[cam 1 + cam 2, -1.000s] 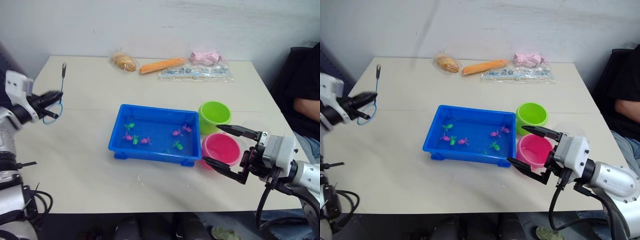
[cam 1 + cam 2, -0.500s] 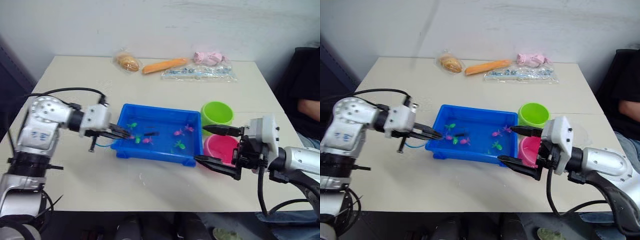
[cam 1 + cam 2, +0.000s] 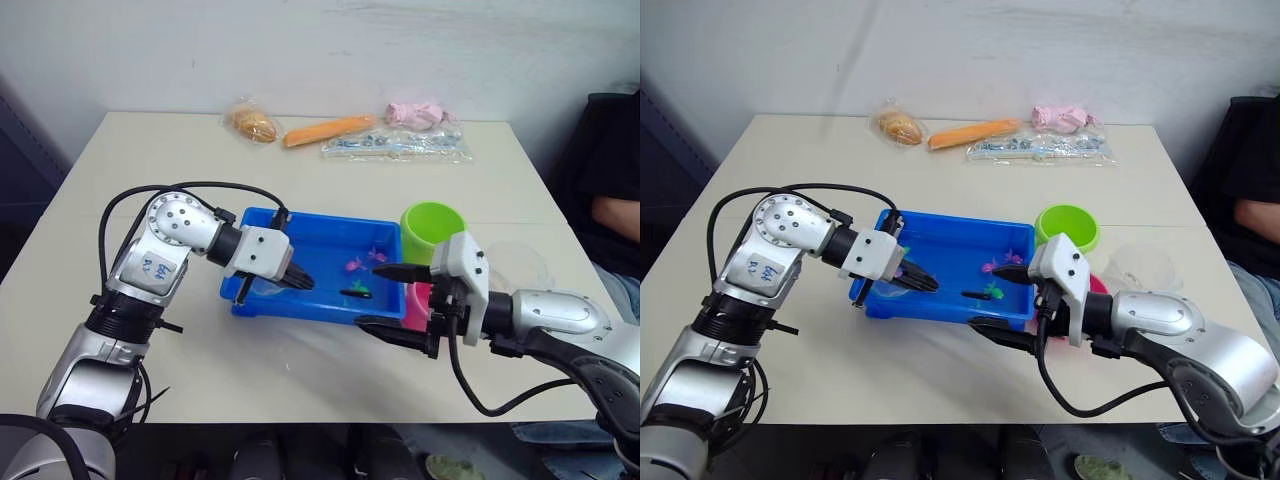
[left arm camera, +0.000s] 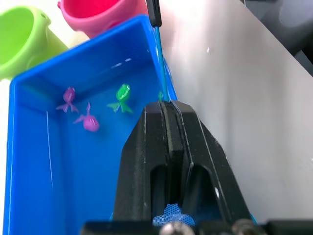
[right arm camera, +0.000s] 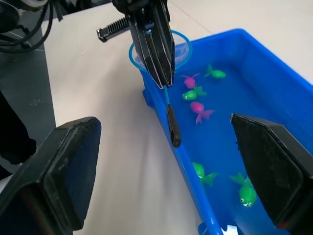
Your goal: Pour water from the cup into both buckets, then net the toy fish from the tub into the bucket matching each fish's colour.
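The net [image 5: 161,49] is clamped in the left claw [image 3: 297,281] over the tub [image 3: 325,232]; the right claw [image 3: 393,300] is spread apart near the buckets [image 3: 432,228]; netting is in hand; the net must be handed to the right claw next

The tub [image 3: 300,300] sits near the middle of the table [image 3: 200,370], a bit toward the front edge. The toy fish [image 5: 197,107] lie in the tub. The two buckets stand at the tub's right end: one bucket [image 3: 432,228] is farther back, and the other bucket [image 3: 415,305] is just in front of it. The cup [image 3: 517,266] stands to the right of the buckets, near the table's right edge. The net [image 5: 167,73] reaches over the tub's left end, with its handle pointing into the tub. Along the back edge lie a bread bag [image 3: 249,123], a carrot [image 3: 325,130] and two more bags [image 3: 400,140], side by side.
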`<state>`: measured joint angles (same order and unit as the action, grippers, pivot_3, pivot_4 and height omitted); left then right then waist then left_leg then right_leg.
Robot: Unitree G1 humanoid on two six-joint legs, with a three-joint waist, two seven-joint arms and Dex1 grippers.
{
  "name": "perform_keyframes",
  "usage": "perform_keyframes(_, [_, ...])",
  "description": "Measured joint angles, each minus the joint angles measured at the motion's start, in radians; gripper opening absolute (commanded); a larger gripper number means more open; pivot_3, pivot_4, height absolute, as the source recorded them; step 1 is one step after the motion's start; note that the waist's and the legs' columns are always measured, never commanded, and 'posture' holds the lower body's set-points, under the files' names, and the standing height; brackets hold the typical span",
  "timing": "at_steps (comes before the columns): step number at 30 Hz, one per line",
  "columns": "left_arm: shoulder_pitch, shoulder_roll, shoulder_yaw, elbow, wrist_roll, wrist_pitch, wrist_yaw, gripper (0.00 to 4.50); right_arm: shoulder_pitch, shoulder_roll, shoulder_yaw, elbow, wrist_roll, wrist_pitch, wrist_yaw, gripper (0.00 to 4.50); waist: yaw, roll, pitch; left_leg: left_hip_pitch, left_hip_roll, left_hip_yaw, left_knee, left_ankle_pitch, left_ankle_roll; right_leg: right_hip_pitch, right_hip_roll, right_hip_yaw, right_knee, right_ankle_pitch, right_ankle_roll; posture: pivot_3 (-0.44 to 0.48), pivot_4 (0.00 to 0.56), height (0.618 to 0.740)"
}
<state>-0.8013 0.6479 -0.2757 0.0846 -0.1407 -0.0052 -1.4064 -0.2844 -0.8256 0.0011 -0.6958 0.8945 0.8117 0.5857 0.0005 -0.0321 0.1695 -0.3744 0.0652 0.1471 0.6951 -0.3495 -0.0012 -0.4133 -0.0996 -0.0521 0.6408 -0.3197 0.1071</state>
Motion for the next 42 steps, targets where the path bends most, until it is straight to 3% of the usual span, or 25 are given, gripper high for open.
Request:
perform_keyframes(8, [-0.002,-0.011,-0.001,-0.038,0.0,0.039,0.018,0.01,-0.032,0.055,0.034,0.026,-0.038,0.036,-0.035,4.5,-0.001,0.0,0.0,0.0,0.0,0.0,0.0,0.0,0.0,0.0,0.0,0.0,0.0,0.0,0.0,0.0,0.15,0.74])
perform_keyframes(12, [-0.001,-0.018,-0.005,-0.048,0.0,0.057,0.028,0.0,-0.043,0.085,0.034,0.031,-0.039,0.047,-0.038,3.3,-0.001,0.001,0.0,0.0,0.0,0.0,0.0,0.0,0.0,0.0,0.0,0.0,0.0,0.0,0.0,0.0,0.15,0.74])
perform_keyframes(18, [0.004,-0.022,-0.018,-0.075,0.001,0.07,0.041,0.0,-0.052,0.099,0.034,0.032,-0.039,0.067,-0.036,0.2,-0.001,0.001,0.0,0.0,0.0,0.0,0.001,0.0,0.0,0.0,0.0,0.0,0.0,0.0,0.0,0.0,0.15,0.74])
perform_keyframes(19, [0.005,-0.022,-0.019,-0.075,0.003,0.073,0.045,0.0,-0.053,0.099,0.035,0.03,-0.039,0.068,-0.032,0.03,-0.001,0.001,0.0,0.0,0.0,0.0,0.001,0.0,0.0,0.0,0.0,0.0,0.0,0.0,0.0,0.0,0.15,0.74])
perform_keyframes(25, [0.006,-0.024,-0.02,-0.076,0.004,0.077,0.051,0.0,-0.053,0.099,0.035,0.032,-0.041,0.071,-0.023,0.03,-0.001,0.001,0.0,0.0,0.0,0.0,0.0,0.0,0.001,0.0,0.0,0.0,0.0,0.0,0.0,0.0,0.15,0.74])
perform_keyframes(28, [0.015,-0.027,-0.004,-0.083,-0.042,0.132,0.051,0.96,-0.052,0.099,0.035,0.032,-0.05,0.07,-0.017,0.0,-0.001,0.001,0.0,0.0,0.0,0.0,0.0,0.0,0.001,0.0,0.0,0.0,0.001,0.0,0.0,0.0,0.15,0.74])
perform_keyframes(30, [0.027,-0.046,0.041,-0.101,-0.115,0.178,0.053,1.84,-0.05,0.094,0.035,0.032,-0.062,0.068,-0.015,0.0,-0.001,0.001,0.001,-0.001,0.0,-0.001,0.001,0.0,0.001,0.0,0.0,0.0,0.001,0.0,0.0,0.0,0.15,0.74])
perform_keyframes(36, [0.045,0.006,0.29,-0.114,-0.35,0.324,0.089,4.47,0.015,0.061,-0.011,0.029,-0.098,0.017,0.022,0.0,-0.005,0.002,0.001,0.0,0.001,-0.001,0.0,0.0,0.0,0.0,0.0,0.0,0.001,0.0,0.0,0.0,0.15,0.74])
perform_keyframes(39, [0.097,0.064,0.371,-0.109,-0.387,0.373,0.107,4.47,0.062,0.032,-0.066,0.027,-0.108,-0.012,0.052,0.0,-0.003,0.002,0.001,0.0,0.001,-0.001,0.0,0.0,0.0,0.0,0.0,0.0,0.0,0.0,0.0,0.0,0.15,0.74])
perform_keyframes(42, [0.231,0.17,0.459,-0.078,-0.398,0.393,0.098,4.47,0.158,0.006,-0.167,0.013,-0.104,-0.026,0.068,0.0,-0.004,0.003,0.002,0.0,0.001,-0.001,-0.001,-0.001,0.0,0.0,0.0,0.0,0.0,0.0,0.0,0.0,0.15,0.74])
